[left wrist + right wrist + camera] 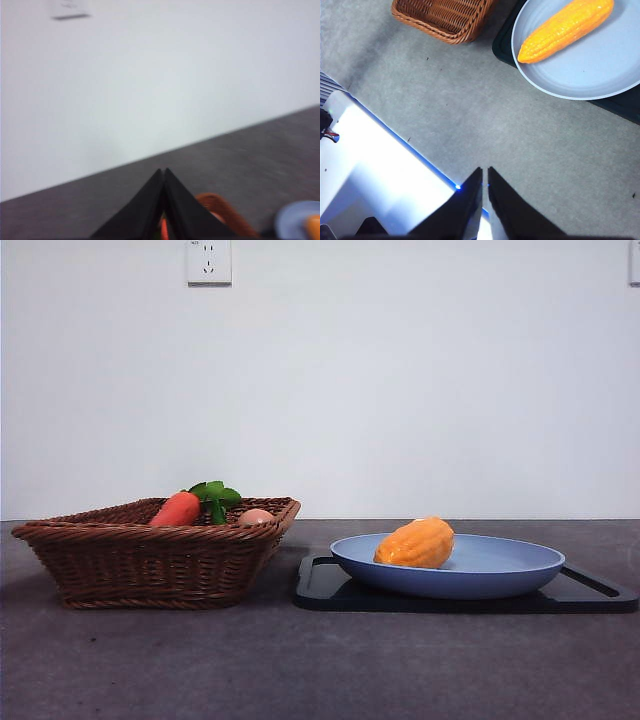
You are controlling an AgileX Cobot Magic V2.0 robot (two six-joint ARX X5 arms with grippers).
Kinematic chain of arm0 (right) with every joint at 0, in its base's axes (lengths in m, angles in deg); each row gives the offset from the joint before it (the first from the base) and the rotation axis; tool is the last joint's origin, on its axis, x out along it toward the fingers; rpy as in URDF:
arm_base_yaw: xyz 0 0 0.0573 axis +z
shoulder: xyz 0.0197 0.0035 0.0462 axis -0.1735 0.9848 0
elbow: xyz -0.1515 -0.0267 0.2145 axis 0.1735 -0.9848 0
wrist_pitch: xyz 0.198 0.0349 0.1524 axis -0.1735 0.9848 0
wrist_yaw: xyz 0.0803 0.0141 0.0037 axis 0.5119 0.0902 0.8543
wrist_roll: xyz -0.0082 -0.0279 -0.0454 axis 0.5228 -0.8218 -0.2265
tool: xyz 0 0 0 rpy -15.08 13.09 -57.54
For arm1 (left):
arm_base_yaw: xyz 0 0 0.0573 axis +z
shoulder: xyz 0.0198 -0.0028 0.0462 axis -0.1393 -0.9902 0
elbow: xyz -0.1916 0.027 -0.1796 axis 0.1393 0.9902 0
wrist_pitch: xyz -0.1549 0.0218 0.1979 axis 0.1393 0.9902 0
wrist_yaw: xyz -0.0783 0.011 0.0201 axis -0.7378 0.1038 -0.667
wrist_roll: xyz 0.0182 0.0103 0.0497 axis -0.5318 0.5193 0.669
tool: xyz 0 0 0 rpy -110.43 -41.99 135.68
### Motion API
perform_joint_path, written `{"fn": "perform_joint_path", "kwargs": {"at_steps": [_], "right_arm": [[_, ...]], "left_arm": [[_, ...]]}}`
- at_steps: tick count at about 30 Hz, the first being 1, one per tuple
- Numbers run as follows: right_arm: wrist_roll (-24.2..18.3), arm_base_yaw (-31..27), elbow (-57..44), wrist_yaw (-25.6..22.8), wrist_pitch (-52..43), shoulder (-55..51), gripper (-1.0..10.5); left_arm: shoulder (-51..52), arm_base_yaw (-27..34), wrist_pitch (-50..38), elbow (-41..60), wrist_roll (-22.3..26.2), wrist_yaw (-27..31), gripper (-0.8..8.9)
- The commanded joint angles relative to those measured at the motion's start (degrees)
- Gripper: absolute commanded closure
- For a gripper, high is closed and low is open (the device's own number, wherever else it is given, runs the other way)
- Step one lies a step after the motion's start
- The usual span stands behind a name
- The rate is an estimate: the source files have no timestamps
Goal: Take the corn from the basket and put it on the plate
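Observation:
The yellow-orange corn (417,543) lies on its side in the light-blue plate (500,575), right of the wicker basket (150,560). From the right wrist, the corn (565,29) rests across the plate (600,70), and a corner of the basket (442,17) shows beside it. My right gripper (485,172) is shut and empty, high above bare table, well back from the plate. My left gripper (164,175) is shut and empty, raised above the basket (220,210), with a sliver of the plate (295,220) in view. Neither arm shows in the front view.
A red-orange carrot (178,508) with green leaves and a pinkish egg-like ball (256,517) sit in the basket. The plate rests on a flat black tray (330,585). A white base with a blue-lit edge (395,165) borders the table near the right gripper.

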Motion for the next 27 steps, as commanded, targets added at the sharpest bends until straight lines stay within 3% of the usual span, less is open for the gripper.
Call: {"fn": "perform_joint_path", "kwargs": {"at_steps": [1,7,14,27], "right_arm": [[-0.31,0.20,1.03,0.04,-0.37,0.44,9.5],[-0.31,0.20,1.03,0.04,-0.37,0.44,9.5],[-0.31,0.20,1.03,0.04,-0.37,0.44,9.5],[-0.31,0.20,1.03,0.04,-0.37,0.44,9.5]], "left_arm": [[5.09,2.80,-5.11,7.32,1.07,1.16,8.10],[15.74,5.79,-14.36,24.44,0.94,4.72,8.10],[24.92,6.43,-16.17,39.08,0.59,4.74,8.10],[33.97,6.43,-11.96,49.20,0.39,4.74,8.10]]}}
